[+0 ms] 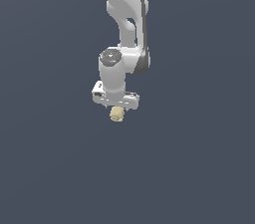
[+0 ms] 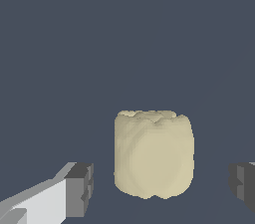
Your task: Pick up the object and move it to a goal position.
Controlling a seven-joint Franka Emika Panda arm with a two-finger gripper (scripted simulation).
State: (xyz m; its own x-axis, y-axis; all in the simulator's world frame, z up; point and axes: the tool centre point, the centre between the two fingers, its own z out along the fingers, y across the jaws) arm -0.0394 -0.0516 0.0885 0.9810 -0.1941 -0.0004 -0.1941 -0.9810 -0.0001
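The object (image 1: 116, 114) is a small pale yellow-beige lumpy blob, right under the white gripper (image 1: 116, 110) in the exterior view. In the wrist view the object (image 2: 153, 154) stands between the two dark fingertip pads (image 2: 79, 188), with a gap on each side. The gripper (image 2: 162, 185) is open and its jaws straddle the object without touching it. In the exterior view the fingers are mostly hidden behind the hand and the object.
The white arm (image 1: 124, 14) rises from the gripper to the top of the exterior view. A flat dark grey-blue surface (image 1: 199, 168) lies all around.
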